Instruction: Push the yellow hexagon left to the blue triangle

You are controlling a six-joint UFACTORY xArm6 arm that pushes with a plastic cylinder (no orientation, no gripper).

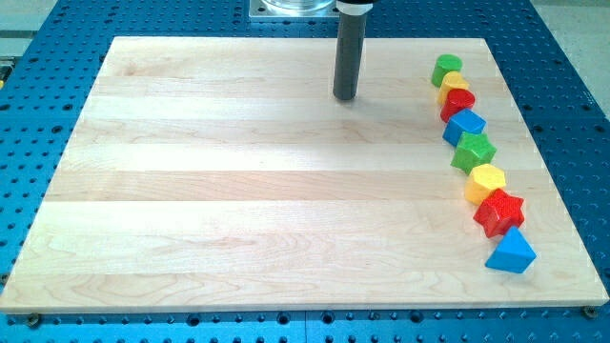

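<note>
Wooden counter (238, 191) on blue pegboard (57, 38). Right side, top to btm: green block (445, 70), yellow (452, 84), red (458, 102), blue (465, 126), green star (474, 151), yellow hexagon, red star (500, 211), blue triangle.

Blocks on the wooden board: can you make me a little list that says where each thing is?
board: wooden board on a blue pegged table
my tip: near the view's top, far left of all blocks, touching none
block line: curved column along the view's right edge
yellow hexagon: between green star and red star
blue triangle: lowest in the line
upper blocks: green, yellow, red, blue
</note>
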